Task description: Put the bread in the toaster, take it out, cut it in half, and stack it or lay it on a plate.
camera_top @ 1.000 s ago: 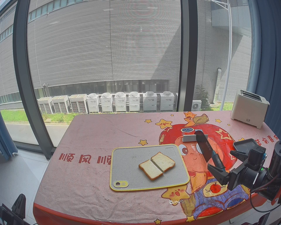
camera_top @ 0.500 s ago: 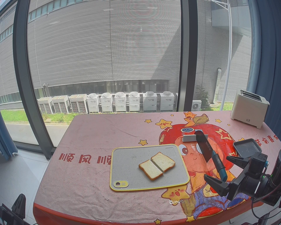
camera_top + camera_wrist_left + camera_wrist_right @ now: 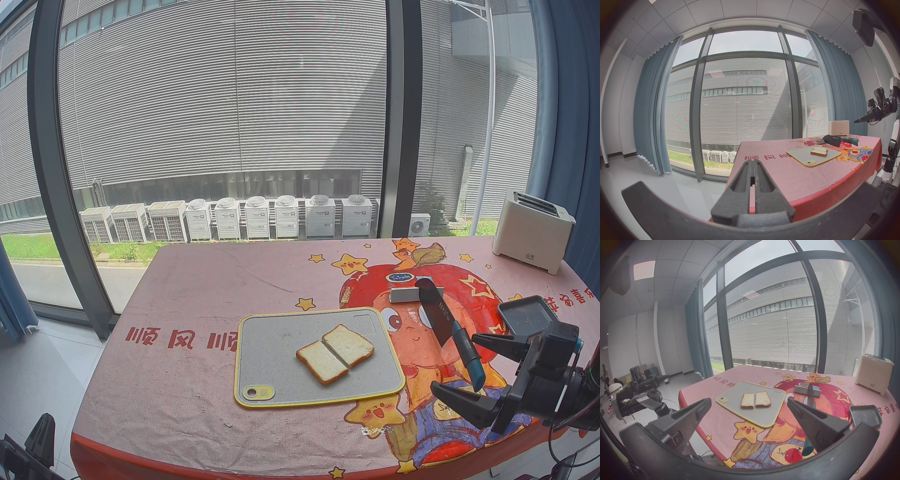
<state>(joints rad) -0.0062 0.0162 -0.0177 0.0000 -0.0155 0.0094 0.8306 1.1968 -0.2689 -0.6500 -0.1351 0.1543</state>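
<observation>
Two pale bread halves (image 3: 335, 354) are laid together on a grey, yellow-rimmed board (image 3: 275, 350). A blue-handled black knife (image 3: 447, 325) is laid to its right. Fingers are held apart on the right gripper (image 3: 455, 363), pressed together on the left gripper (image 3: 753, 175).

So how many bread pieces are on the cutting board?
2. One half lies toward the robot's left, the other half just right of it, both flat on the cutting board.

pink cartoon tablecloth (image 3: 187, 281), blue curtain (image 3: 572, 94), grey building (image 3: 250, 94) outside
</observation>
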